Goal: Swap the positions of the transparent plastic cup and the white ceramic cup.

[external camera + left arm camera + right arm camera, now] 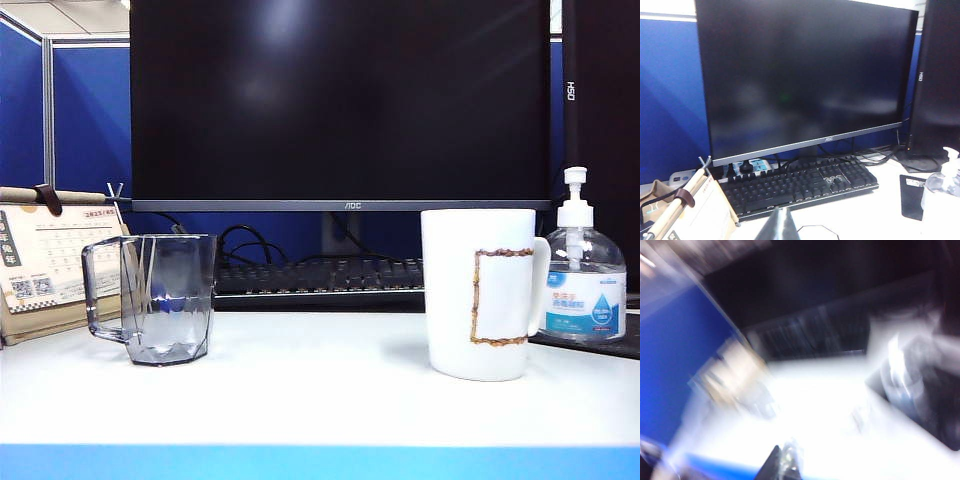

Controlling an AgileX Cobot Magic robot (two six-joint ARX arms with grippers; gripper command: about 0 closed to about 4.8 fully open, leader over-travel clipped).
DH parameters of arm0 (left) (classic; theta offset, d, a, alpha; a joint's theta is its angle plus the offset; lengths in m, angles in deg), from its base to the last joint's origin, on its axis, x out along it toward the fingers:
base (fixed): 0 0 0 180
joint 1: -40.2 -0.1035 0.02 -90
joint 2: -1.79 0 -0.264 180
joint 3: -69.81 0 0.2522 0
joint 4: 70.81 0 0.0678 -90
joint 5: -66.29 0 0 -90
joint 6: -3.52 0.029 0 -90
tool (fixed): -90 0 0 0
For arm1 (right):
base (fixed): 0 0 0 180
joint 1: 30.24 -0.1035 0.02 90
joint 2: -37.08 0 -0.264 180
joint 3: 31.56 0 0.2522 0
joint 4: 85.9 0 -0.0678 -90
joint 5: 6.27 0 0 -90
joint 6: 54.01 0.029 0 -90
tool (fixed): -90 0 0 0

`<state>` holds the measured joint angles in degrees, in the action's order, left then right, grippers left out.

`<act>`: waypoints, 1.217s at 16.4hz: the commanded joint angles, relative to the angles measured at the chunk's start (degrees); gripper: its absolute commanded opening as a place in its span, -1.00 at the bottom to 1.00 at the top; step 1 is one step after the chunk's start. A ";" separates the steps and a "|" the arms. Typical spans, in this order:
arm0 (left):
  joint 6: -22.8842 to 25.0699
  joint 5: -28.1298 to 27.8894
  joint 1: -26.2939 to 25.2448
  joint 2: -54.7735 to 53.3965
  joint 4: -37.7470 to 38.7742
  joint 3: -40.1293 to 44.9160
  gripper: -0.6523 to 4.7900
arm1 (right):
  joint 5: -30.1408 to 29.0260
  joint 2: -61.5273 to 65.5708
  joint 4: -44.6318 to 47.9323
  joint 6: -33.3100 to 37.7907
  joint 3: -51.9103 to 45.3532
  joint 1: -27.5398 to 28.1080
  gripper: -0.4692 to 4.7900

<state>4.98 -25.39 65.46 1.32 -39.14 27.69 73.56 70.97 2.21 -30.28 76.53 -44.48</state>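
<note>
Standing apart on surface: transparent plastic cup left, white ceramic cup right; left tool, right tool both closed, empty.

Office desk before us, we note a large dark monitor, black keyboard, blue cubicle partition, desk calendar, pump bottle, white tabletop.

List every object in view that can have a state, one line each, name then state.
transparent plastic cup: upright, empty, on the table's left.
white ceramic cup: upright, on the right.
pump bottle: upright, behind the white cup.
monitor: screen dark.
left gripper: shut, holding nothing, above the desk.
right gripper: shut, view blurred.
</note>
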 commanded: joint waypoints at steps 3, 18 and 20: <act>-2.51 0.85 -0.07 -0.39 -0.07 1.18 -0.78 | -4.31 -15.54 22.21 -20.46 -34.40 -0.09 -0.84; -8.33 -6.64 -0.09 -0.33 -15.04 26.77 -0.78 | 3.85 -32.09 63.54 -10.08 -88.13 -0.09 -0.82; -8.59 -9.09 -0.09 -0.37 -12.46 27.80 -0.78 | 5.33 -32.06 66.40 -10.29 -93.64 -0.09 -0.82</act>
<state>-3.61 -33.01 65.42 1.01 -52.60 55.58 77.65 38.84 66.30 -40.55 -16.06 -44.51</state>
